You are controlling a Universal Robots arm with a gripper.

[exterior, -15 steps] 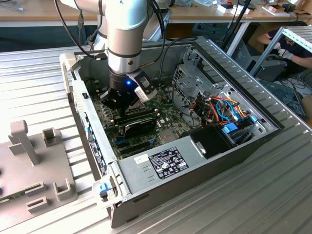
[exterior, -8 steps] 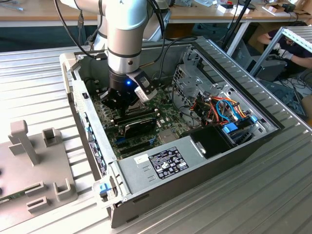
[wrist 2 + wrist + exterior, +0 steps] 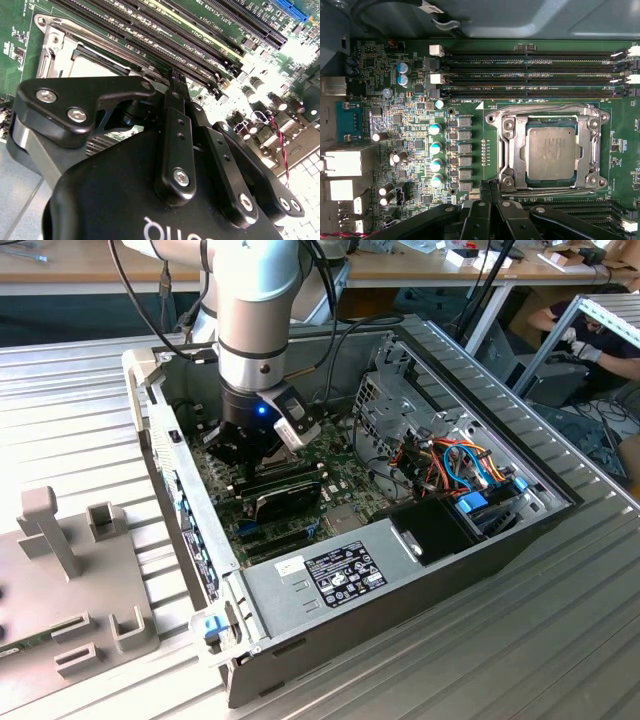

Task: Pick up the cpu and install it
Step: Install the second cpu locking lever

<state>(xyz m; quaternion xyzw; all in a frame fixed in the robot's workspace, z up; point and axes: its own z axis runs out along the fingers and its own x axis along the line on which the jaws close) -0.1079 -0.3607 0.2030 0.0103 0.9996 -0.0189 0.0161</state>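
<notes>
- On the exterior view's left, a grey plastic fixture (image 3: pixel 75 580) with upright posts and slots lies on the ribbed metal desk (image 3: pixel 480 660), just beside the computer case (image 3: pixel 400 570).
- The case lies open on its side, its green motherboard (image 3: pixel 290 510) facing up and a labelled grey power supply (image 3: pixel 330 575) along its near edge.
- The silver robot arm (image 3: pixel 255 310) reaches down into the case from above, with a small blue light glowing at its wrist.
- The hand (image 3: pixel 250 452) hangs low over the motherboard, inside the case toward the exterior view's left.
- In the second wrist view the black fingers (image 3: pixel 172 107) lie together at their tips with nothing between them, close above the board next to the memory slots (image 3: pixel 200 37).
- In the first wrist view the closed fingertips (image 3: pixel 487 192) sit just beside the edge of the socket frame (image 3: pixel 512 150), apart from the chip.
- The cpu (image 3: pixel 552 152) lies flat inside the socket, its dull silvery top facing up, with the shiny frame around it.
- Whether the frame is latched down over the cpu cannot be told.
- Rows of small silver capacitors (image 3: pixel 435 155) stand on the board next to the socket, and long memory slots run along another side of it.
- On the exterior view's right, a metal drive cage (image 3: pixel 400 405) and a bundle of orange and blue cables (image 3: pixel 450 465) fill that end of the case.
</notes>
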